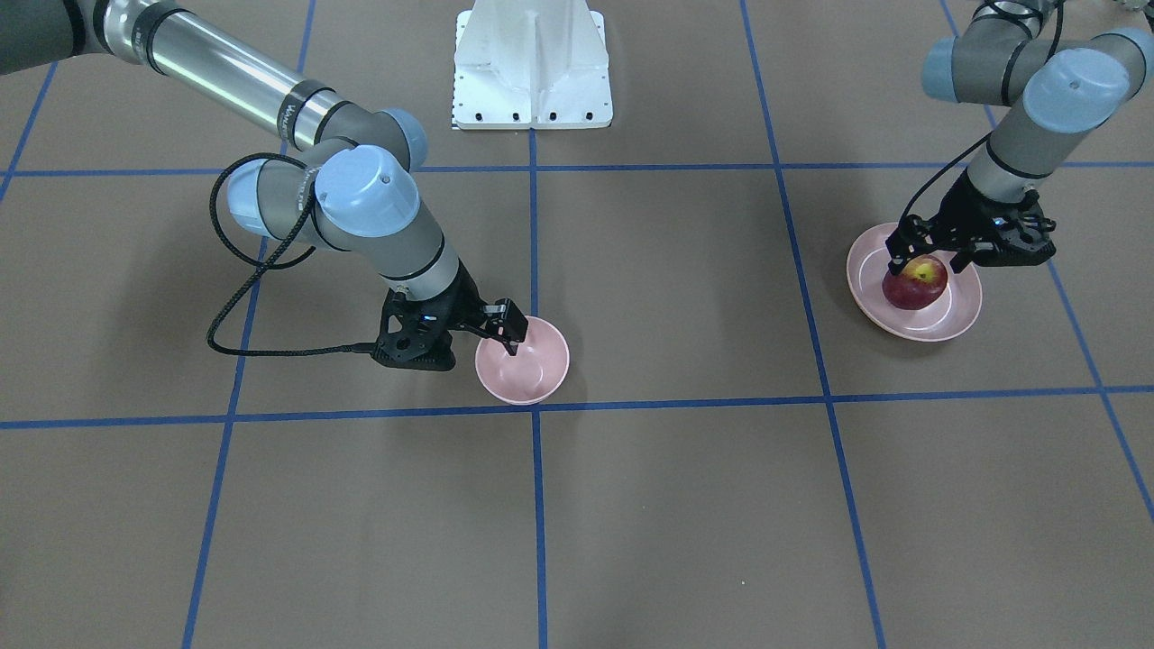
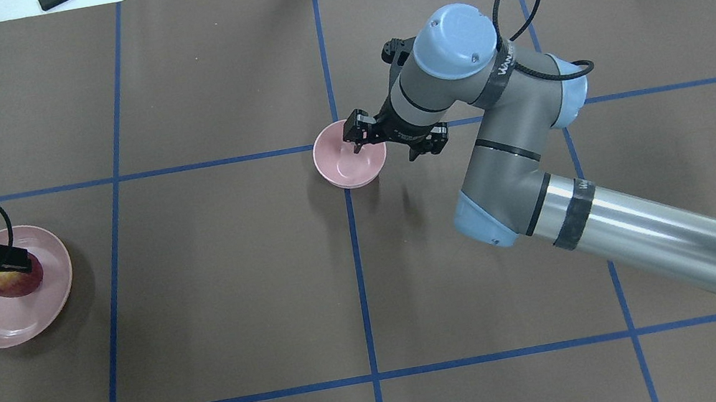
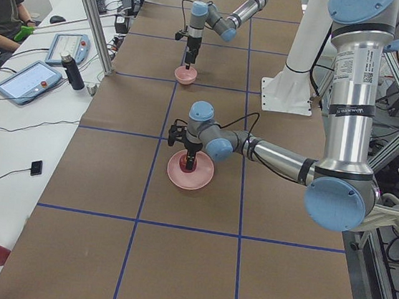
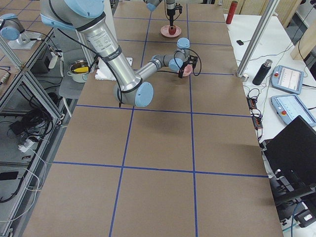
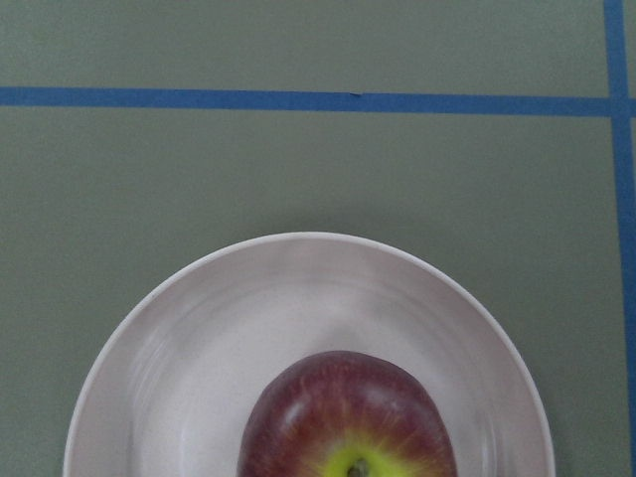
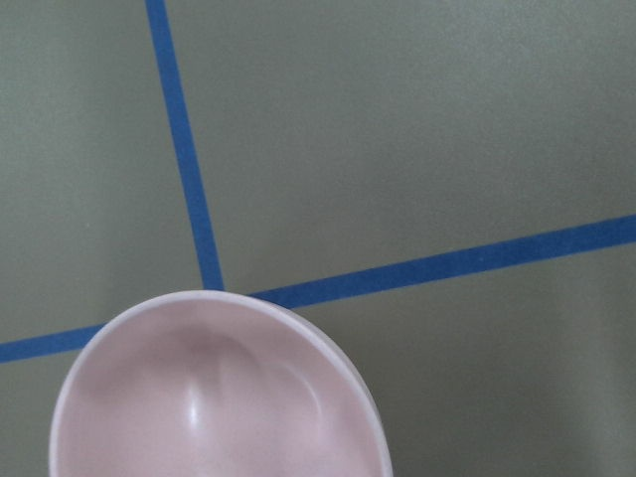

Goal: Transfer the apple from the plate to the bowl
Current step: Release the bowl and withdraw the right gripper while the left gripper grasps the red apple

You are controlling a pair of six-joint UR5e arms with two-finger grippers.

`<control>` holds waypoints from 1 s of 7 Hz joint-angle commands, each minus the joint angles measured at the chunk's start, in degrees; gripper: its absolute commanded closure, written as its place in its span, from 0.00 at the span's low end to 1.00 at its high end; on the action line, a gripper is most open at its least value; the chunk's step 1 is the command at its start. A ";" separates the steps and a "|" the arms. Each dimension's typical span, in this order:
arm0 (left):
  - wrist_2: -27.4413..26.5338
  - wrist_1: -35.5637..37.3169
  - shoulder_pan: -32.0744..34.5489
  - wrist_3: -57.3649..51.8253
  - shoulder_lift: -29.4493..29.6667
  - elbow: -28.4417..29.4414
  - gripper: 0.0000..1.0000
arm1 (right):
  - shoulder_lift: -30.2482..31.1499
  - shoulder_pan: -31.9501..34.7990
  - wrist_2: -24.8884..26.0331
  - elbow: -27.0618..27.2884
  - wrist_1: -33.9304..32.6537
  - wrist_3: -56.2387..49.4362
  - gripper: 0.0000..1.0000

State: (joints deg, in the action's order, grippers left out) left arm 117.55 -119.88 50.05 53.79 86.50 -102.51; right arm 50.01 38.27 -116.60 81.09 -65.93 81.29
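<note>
**Apple sits on the plate**

The lettering on my right arm (image 2: 626, 236) is too small to read. The plate (image 1: 960, 315), by the table's (image 2: 234, 287) left edge, holds the apple (image 1: 915, 287), with my left claw (image 1: 926, 264) spread astride it. My right claw (image 2: 386, 145), also spread, straddles the rim of the bowl (image 1: 541, 370), midway between the left and right edges.

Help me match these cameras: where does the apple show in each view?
Front-facing: apple at right.
Overhead: apple far left.
Exterior left: apple at centre.
Exterior right: apple top centre, tiny.
Left wrist: apple bottom centre.
Right wrist: not in it.
Shared landmark: the pink plate under it.
</note>
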 commanded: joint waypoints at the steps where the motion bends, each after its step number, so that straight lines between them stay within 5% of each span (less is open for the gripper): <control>1: -0.12 0.00 -0.74 0.08 1.39 1.69 0.03 | 7.60 5.29 -7.98 8.96 -0.34 -0.69 0.00; 3: -2.57 -0.09 -1.10 -0.53 1.74 3.54 0.03 | 11.59 8.56 -11.02 11.90 -0.34 -1.30 0.00; 4: -2.59 -0.09 -1.19 -0.53 1.74 3.45 0.18 | 12.55 8.66 -11.02 12.42 -0.34 -1.74 0.00; 5: -2.59 -0.09 -1.10 -0.27 1.65 3.19 0.73 | 13.96 9.79 -12.41 14.17 -0.42 -1.92 0.00; 6: -2.06 -0.09 -1.01 -0.36 1.65 2.75 1.00 | 15.01 13.02 -15.56 15.06 -0.42 -2.62 0.00; 7: -0.75 0.17 -0.92 -0.36 1.65 0.23 1.00 | 19.29 14.71 -16.03 18.11 -0.34 -5.23 0.00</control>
State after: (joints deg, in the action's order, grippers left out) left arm 115.66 -119.91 49.03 53.44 88.17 -100.20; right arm 65.48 50.50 -131.07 96.34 -66.33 78.31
